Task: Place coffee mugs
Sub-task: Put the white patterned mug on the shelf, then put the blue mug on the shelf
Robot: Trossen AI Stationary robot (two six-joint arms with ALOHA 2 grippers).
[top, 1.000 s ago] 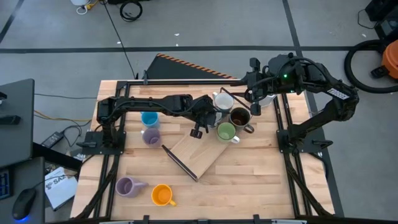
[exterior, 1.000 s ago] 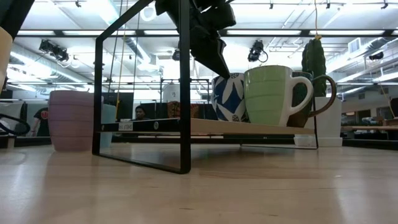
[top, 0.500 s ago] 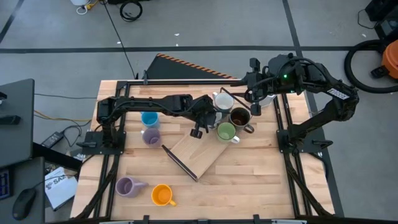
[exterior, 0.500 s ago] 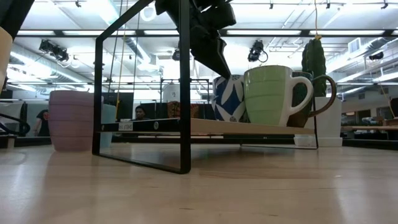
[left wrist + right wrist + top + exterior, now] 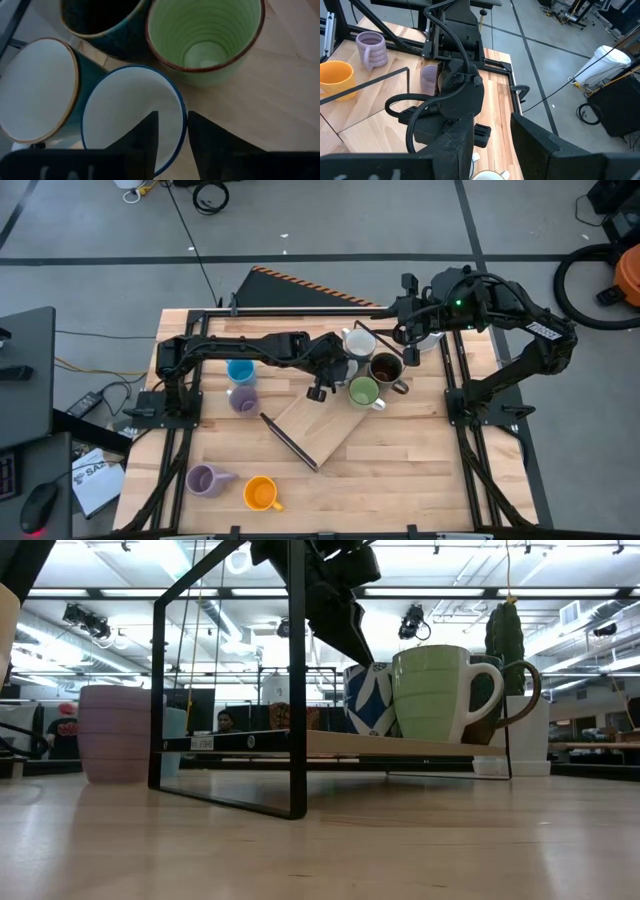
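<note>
The left gripper point(image 5: 171, 131) is partly open at the rim of a blue-and-white mug point(image 5: 131, 107), one finger inside the cup and the other outside its wall. That mug stands upright, mouth up, on a wooden shelf point(image 5: 318, 426) with a black wire frame, near the shelf's far end.

Around it, all upright: a green mug point(image 5: 202, 37) just beside it, a dark brown mug point(image 5: 102, 17) behind, and a white mug point(image 5: 35, 90) touching or nearly touching its side. In the low view the green mug point(image 5: 435, 692) stands in front, its handle turned to the right of the picture, with the patterned mug point(image 5: 366, 698) partly hidden behind it.

The right gripper point(image 5: 405, 340) hangs over the table's far right part, next to the brown mug point(image 5: 386, 369); its fingers stand apart and hold nothing.

Off the shelf, on the table point(image 5: 420, 460), a bright blue mug point(image 5: 239, 371) and a purple mug point(image 5: 242, 399) sit under the left arm, while another purple mug point(image 5: 205, 479) and an orange mug point(image 5: 260, 494) stand together near the front left edge.
</note>
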